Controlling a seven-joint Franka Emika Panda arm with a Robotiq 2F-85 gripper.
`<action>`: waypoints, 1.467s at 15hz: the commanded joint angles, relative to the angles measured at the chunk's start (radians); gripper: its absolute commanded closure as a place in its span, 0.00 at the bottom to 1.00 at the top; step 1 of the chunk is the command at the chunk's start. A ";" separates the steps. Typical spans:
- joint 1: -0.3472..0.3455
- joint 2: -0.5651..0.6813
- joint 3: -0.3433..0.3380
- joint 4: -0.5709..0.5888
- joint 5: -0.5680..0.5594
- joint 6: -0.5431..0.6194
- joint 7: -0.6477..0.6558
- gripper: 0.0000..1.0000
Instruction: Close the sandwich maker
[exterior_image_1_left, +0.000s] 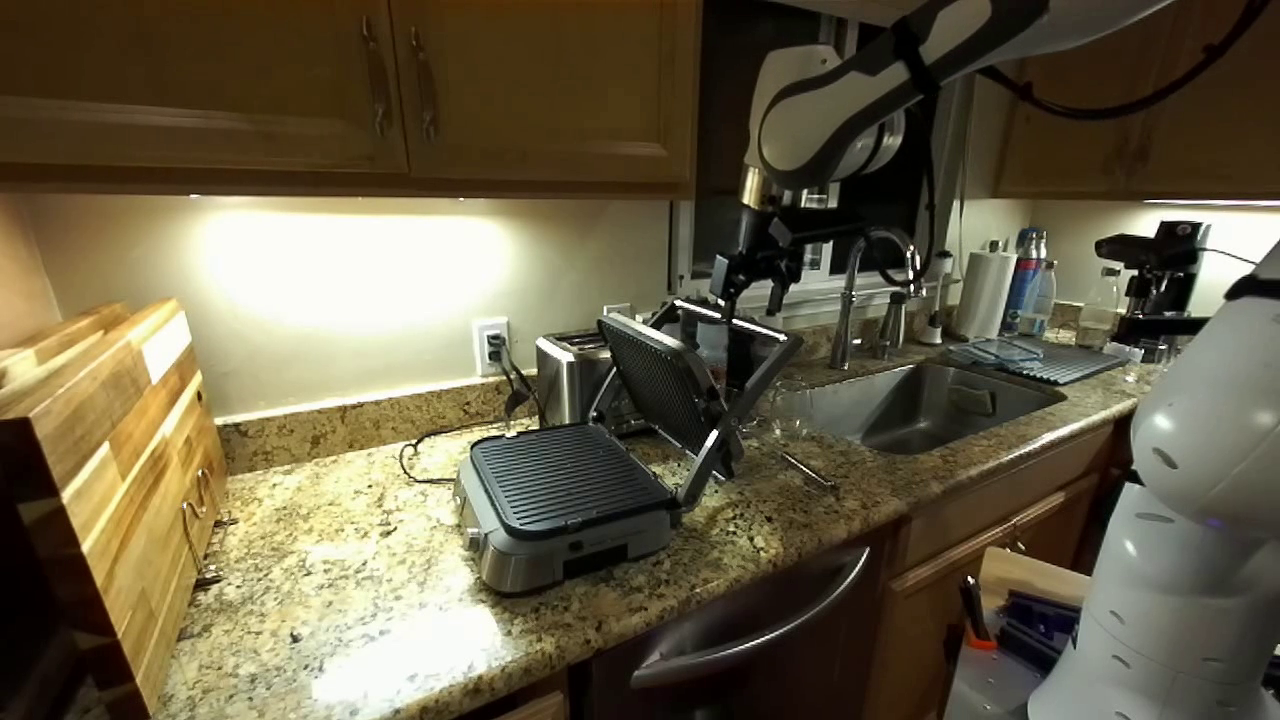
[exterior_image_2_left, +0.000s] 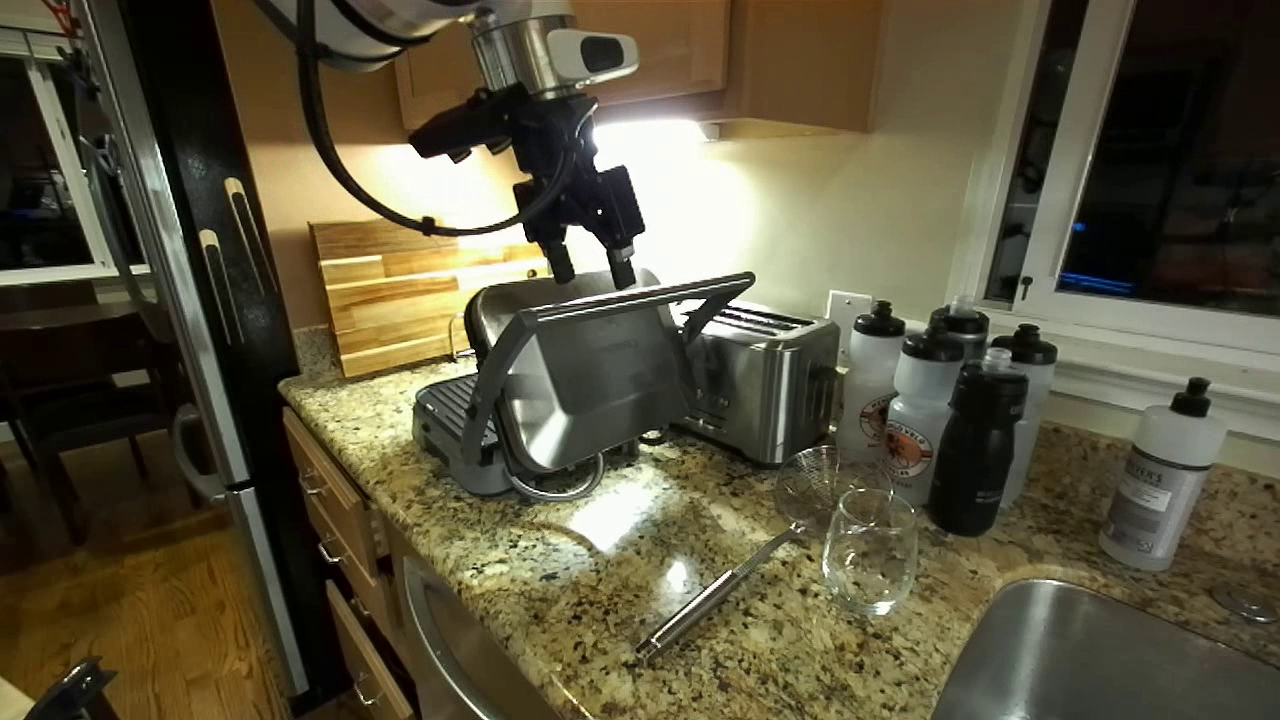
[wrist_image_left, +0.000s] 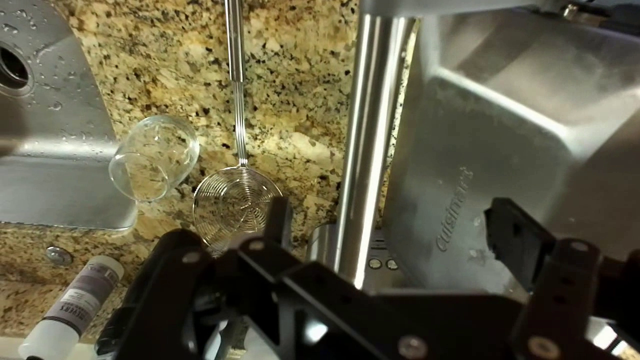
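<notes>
1. Two dark, ridged plates (exterior_image_1_left: 575, 475) of the sandwich maker (exterior_image_2_left: 610, 390) stand apart; we see it open on the bench (exterior_image_1_left: 330, 560).
2. Its outside is grey-silver.
3. We find the jaws wide, near its bar handle (wrist_image_left: 367, 150).

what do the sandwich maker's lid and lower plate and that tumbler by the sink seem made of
Lid: satin metal, probably stainless steel, given its soft grey sheen. Lower plate: dull black, perhaps coated metal, with little shine. Tumbler: glossy, transparent, with bright highlights: likely glass, possibly plastic.
</notes>
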 joint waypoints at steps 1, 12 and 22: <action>0.015 0.002 -0.014 0.004 -0.006 -0.004 0.003 0.00; 0.021 0.135 -0.054 0.126 0.032 -0.004 -0.051 0.00; 0.021 0.217 -0.080 0.188 0.108 -0.011 -0.116 0.66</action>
